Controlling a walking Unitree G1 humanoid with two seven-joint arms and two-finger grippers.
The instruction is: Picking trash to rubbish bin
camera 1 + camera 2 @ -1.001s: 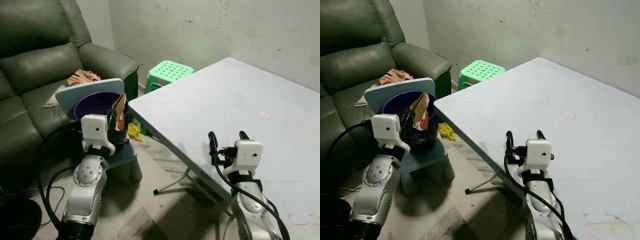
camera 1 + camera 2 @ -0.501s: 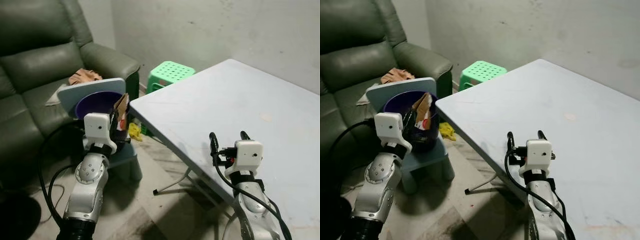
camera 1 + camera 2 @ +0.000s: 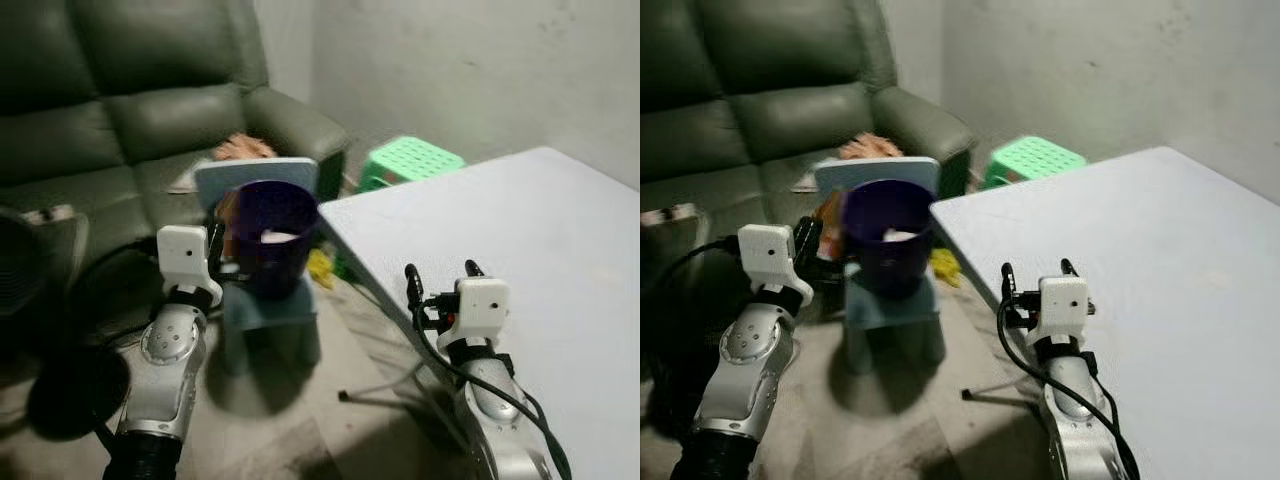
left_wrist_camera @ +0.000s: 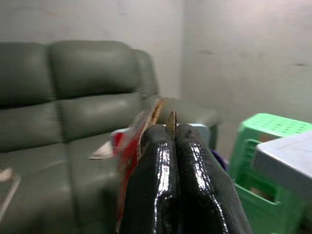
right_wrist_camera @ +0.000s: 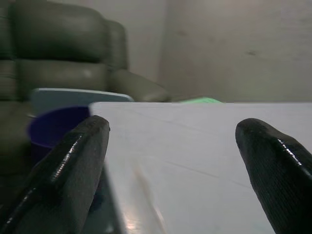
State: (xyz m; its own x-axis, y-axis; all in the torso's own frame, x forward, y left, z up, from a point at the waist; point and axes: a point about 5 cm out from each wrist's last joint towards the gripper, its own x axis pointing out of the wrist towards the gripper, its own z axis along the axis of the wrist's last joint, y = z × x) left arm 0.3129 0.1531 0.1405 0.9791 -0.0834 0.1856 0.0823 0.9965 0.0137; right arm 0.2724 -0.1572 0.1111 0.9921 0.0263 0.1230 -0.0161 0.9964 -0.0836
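Note:
A purple rubbish bin [image 3: 272, 240] stands on a small blue chair [image 3: 256, 176] in front of the sofa, with something pale inside it. My left gripper [image 3: 216, 252] is just left of the bin, about level with its rim. It is shut on a crumpled brown and red wrapper [image 4: 130, 146], which sticks out beside the black fingers [image 4: 195, 165]. My right gripper [image 3: 437, 277] hangs open at the near edge of the pale table [image 3: 540, 220] with nothing between its fingers [image 5: 68, 170].
A dark green sofa [image 3: 120, 120] fills the left and back, with an orange cloth [image 3: 240, 148] on its seat. A green stool [image 3: 412, 160] stands by the wall. A yellow scrap [image 3: 320, 266] lies on the floor under the table edge. A dark round object [image 3: 75, 385] sits at the lower left.
The whole view has swung left and blurred, so the camera has turned. My left gripper, holding the wrapper, was at the bin's rim and is now beside the bin on its left.

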